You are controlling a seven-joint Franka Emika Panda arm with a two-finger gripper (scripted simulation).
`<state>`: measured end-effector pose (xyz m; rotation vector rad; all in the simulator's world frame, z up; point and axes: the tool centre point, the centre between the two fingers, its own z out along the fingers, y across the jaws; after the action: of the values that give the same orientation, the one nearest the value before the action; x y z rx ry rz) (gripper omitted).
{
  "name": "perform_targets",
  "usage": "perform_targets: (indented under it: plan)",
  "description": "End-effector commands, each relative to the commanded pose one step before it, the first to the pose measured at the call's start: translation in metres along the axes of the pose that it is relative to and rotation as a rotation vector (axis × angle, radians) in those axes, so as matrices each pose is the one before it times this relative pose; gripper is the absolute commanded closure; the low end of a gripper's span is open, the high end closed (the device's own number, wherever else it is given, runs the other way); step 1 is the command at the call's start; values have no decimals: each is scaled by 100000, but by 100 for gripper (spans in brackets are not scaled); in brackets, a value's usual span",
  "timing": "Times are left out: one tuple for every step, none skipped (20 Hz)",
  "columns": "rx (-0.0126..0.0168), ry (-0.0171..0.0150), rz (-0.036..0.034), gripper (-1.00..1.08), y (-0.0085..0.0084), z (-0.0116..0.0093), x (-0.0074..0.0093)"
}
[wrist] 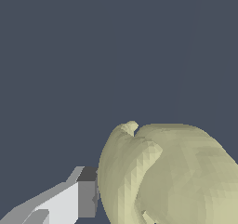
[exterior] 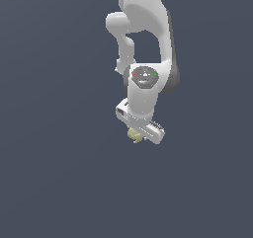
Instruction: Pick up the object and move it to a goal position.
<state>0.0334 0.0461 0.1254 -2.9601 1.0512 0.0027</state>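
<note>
One white arm [exterior: 143,44]; I see its end effector [exterior: 135,133] gripping the pale yellow-green object [exterior: 134,135], one finger [wrist: 76,200] touching it.

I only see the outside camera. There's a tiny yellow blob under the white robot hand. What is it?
Observer: The wrist view shows the object close up: pale yellow-green, lumpy, with rounded lobes.
Operator: Does it have a stem?
Observer: Yes, a short curved nub sticks out of a dip between the lobes.
Operator: Is the hand touching it?
Observer: One finger of the gripper sits right against the object's side. The other finger is out of the wrist picture, so I cannot tell whether it is truly gripped.
</note>
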Motion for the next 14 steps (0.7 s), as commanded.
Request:
perform_targets:
  plan:
    - [142,15,30,108,852,-2328,-418]
    - [0,0,0,108,345,-951,-180]
    - [0,0,0,108,349,-963,-182]
    - [0,0,0,108,353,-975,-183]
    - [0,0,0,108,357,-989,-184]
    - [0,0,0,108,362,-1003,-185]
    - [0,0,0,108,367,-1018,-187]
    - [0,0,0,108,373,-1035,-189]
    - [0,0,0,108,379,-1053,-190]
    - [0,0,0,108,385,-1073,-192]
    - [19,-25,61,108,425,-1092,-164]
    - [0,0,0,108,400,-1120,-197]
    - [0,0,0,108,409,-1148,-200]
    - [0,0,0,108,412,-1158,-200]
